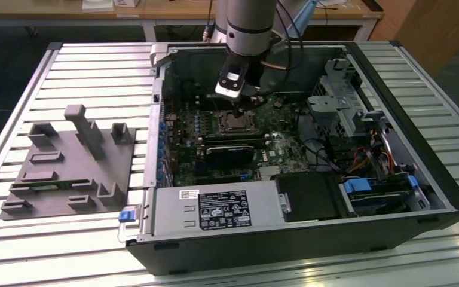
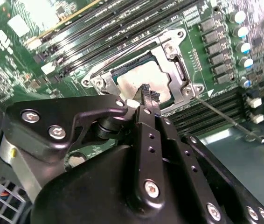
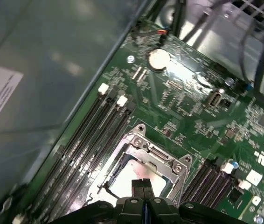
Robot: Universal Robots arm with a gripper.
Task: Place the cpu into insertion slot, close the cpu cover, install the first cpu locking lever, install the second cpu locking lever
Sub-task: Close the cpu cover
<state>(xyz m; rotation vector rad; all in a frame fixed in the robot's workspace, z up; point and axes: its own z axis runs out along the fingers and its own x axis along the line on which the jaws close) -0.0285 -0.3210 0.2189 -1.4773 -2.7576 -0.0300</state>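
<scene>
Silvery-beige cpu (image 2: 131,85) is lying flat in the insertion slot (image 1: 233,122), near the middle of the green motherboard (image 2: 10,65). The thin metal cpu cover (image 3: 156,151) is lying down around it, and the chip is showing through its window. The black end effector (image 2: 147,95) is hovering right over the chip with its two fingers pressed together, holding nothing. The open computer case (image 1: 293,251) is sitting on the slatted table (image 1: 86,66).

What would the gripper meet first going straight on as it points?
Probably the pale silvery square cpu, inside the thin silvery metal cpu cover; the shut gripper aims there, though depth unclear.
</scene>
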